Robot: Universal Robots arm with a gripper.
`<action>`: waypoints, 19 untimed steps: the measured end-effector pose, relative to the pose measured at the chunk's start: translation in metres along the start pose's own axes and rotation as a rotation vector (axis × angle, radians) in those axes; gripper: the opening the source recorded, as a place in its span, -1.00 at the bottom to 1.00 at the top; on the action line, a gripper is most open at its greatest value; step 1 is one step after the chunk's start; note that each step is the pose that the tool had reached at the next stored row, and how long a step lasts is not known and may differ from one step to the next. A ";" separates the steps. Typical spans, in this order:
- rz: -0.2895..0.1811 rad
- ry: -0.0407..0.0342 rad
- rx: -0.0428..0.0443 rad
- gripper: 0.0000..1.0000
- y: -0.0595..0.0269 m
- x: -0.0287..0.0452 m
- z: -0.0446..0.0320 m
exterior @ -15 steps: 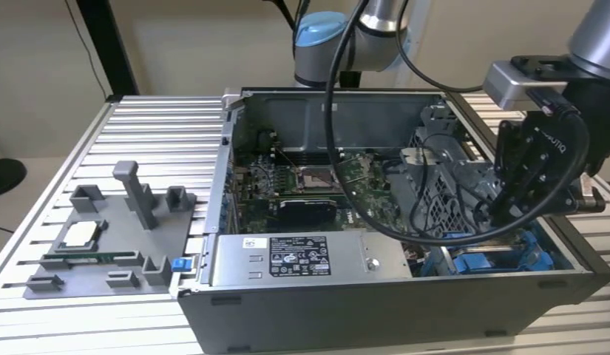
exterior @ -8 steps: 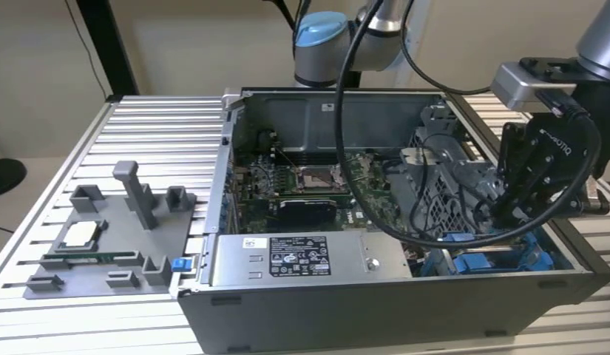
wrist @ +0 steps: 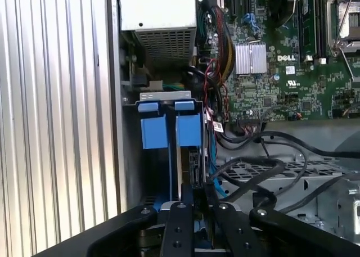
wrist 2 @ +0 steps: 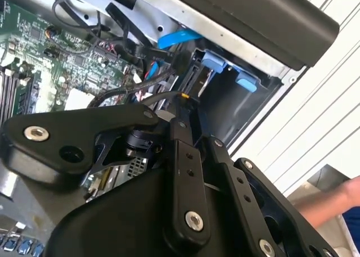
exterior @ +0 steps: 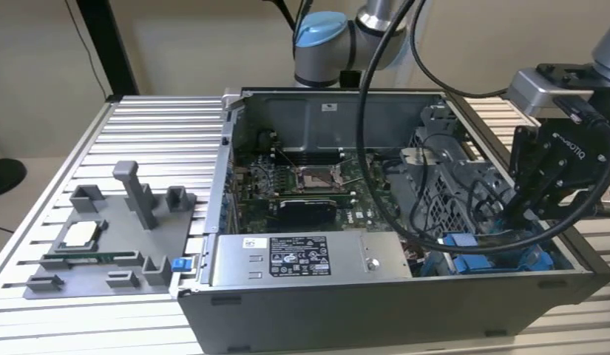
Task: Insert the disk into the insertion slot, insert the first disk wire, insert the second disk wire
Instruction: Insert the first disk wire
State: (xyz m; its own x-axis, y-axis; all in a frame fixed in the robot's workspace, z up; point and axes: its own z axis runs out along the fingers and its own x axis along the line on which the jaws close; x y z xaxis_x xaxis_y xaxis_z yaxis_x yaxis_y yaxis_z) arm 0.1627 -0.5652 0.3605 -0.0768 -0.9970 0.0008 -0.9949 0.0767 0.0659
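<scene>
End effector low over the drive corner of an open computer case, disk seated.

The disk stands on edge inside the insertion slot, between its blue rails, at the case corner toward the exterior view's right, beside the grey power supply. In both wrist views the end effector has its fingers drawn close together, pinching what looks like a black disk wire plug against the disk's edge. The case sits on a ribbed metal counter; a grey parts fixture lies well apart, toward the exterior view's left.
</scene>
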 end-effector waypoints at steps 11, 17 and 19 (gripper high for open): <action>0.000 -0.0009 -0.0014 -1.00 -0.0012 0.0001 0.0011; -0.001 -0.0169 -0.0027 -1.00 -0.0015 0.0002 0.0035; -0.001 -0.0184 -0.0028 -1.00 -0.0017 0.0002 0.0053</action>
State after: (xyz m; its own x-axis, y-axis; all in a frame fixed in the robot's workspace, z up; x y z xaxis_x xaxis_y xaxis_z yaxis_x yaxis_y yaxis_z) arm 0.1641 -0.5656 0.3551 -0.0769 -0.9969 -0.0177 -0.9948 0.0755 0.0686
